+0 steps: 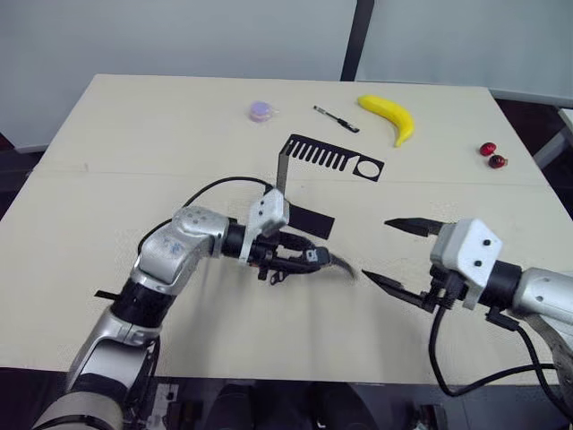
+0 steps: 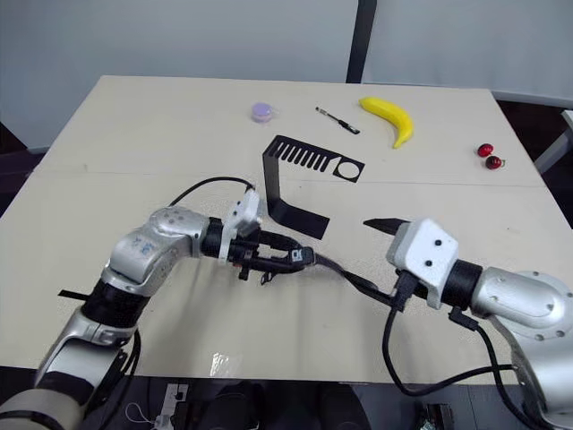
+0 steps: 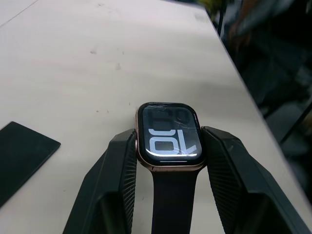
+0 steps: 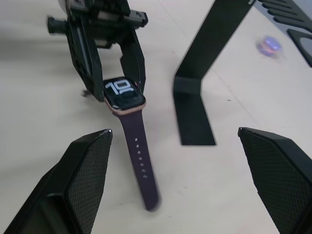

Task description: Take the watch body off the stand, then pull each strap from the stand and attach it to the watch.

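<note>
My left gripper [image 1: 313, 257] is shut on the watch body [image 3: 168, 136], with one finger on each side of its case and the black screen with white digits facing up. A dark strap [image 3: 173, 204] runs back from the body between the fingers. From the opposite edge a dark purple strap [image 4: 139, 161] with holes hangs in the air. My right gripper [image 1: 380, 251] stands open just right of that strap's free end, holding nothing. The black stand [image 2: 300, 219] sits behind both grippers, and its slotted top arm is bare.
At the far side of the table [image 1: 134, 125] lie a banana [image 1: 389, 116], a black pen [image 1: 336, 118] and a small purple round thing [image 1: 261, 110]. Two red cherries [image 1: 492, 155] sit near the right edge. A black strip juts from my left arm at the left front.
</note>
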### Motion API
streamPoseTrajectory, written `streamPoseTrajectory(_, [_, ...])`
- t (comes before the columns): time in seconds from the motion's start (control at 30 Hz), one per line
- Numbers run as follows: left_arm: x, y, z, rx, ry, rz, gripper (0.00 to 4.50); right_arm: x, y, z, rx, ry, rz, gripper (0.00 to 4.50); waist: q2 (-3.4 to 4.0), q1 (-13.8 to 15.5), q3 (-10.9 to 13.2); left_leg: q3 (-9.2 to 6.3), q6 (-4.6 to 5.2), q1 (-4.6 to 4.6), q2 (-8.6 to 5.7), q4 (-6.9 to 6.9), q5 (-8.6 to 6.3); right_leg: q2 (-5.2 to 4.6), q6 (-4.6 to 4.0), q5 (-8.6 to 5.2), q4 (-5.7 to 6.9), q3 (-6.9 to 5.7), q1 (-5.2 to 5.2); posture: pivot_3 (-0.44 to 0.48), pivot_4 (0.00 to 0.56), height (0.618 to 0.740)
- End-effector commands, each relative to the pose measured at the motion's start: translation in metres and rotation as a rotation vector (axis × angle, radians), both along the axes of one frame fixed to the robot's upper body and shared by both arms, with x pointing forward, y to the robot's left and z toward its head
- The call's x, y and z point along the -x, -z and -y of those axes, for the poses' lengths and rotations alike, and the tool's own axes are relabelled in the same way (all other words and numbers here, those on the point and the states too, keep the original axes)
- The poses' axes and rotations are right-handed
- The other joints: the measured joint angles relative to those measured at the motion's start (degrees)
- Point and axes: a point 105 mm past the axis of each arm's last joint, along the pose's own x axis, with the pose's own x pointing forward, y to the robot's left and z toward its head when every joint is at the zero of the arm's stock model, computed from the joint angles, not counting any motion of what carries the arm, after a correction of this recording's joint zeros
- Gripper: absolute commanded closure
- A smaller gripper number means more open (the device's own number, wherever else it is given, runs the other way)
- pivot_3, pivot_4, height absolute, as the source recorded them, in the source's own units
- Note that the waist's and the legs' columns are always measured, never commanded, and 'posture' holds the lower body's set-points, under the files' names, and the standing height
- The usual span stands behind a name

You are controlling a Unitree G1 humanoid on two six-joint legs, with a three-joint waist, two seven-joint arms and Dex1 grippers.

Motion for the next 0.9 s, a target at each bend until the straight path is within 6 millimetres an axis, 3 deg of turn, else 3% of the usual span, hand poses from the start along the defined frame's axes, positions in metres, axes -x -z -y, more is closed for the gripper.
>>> streamPoseTrajectory(0.03, [0.010,-0.008,0.001,-0.036,0.132,0.306,2.92,0.018,-0.001,-0.008,0.012,-0.092,-0.018,0.02,0.00,0.05,0.00,0.00,0.00,0.00,-0.01,0.00,0.00,-0.01,0.00,0.00,-0.02,0.00,0.00,0.000,0.150,0.740])
streamPoseTrajectory(0.17, [0.012,-0.014,0.000,-0.009,0.181,0.508,2.92,0.023,0.008,-0.009,0.039,-0.110,-0.038,0.02,0.00,0.14,0.00,0.01,0.04,-0.01,-0.01,0.01,-0.02,-0.03,0.00,0.00,-0.09,0.00,0.05,0.000,0.150,0.740])
streamPoseTrajectory(0.37, [0.013,-0.012,-0.009,-0.018,0.219,0.612,2.92,0.020,0.011,-0.006,0.066,-0.097,-0.021,0.02,0.00,-0.12,0.00,0.01,0.05,0.01,0.02,0.01,-0.03,0.02,0.00,0.00,-0.06,0.00,0.04,0.000,0.150,0.740])
streamPoseTrajectory(0.63, [0.007,0.003,-0.015,-0.048,0.111,0.290,2.92,0.017,0.013,-0.005,0.074,-0.084,-0.012,0.02,0.00,-0.02,0.00,0.00,0.05,0.01,0.02,0.03,-0.03,0.01,0.00,0.00,0.14,0.00,0.03,0.000,0.150,0.740])
streamPoseTrajectory(0.8, [0.009,0.027,-0.024,-0.170,0.077,0.089,2.92,0.018,0.019,-0.007,0.083,-0.080,-0.019,0.02,0.00,-0.07,0.00,0.00,0.05,0.01,0.02,0.03,-0.03,0.04,0.00,0.00,0.14,0.01,0.02,0.000,0.150,0.740])
streamPoseTrajectory(0.9, [0.001,0.041,-0.022,-0.223,0.044,0.086,2.92,0.017,0.023,-0.006,0.087,-0.070,-0.027,0.02,0.00,-0.01,0.00,0.00,0.05,0.01,0.02,0.03,-0.03,0.04,0.00,0.00,0.13,0.01,0.02,0.000,0.150,0.740])
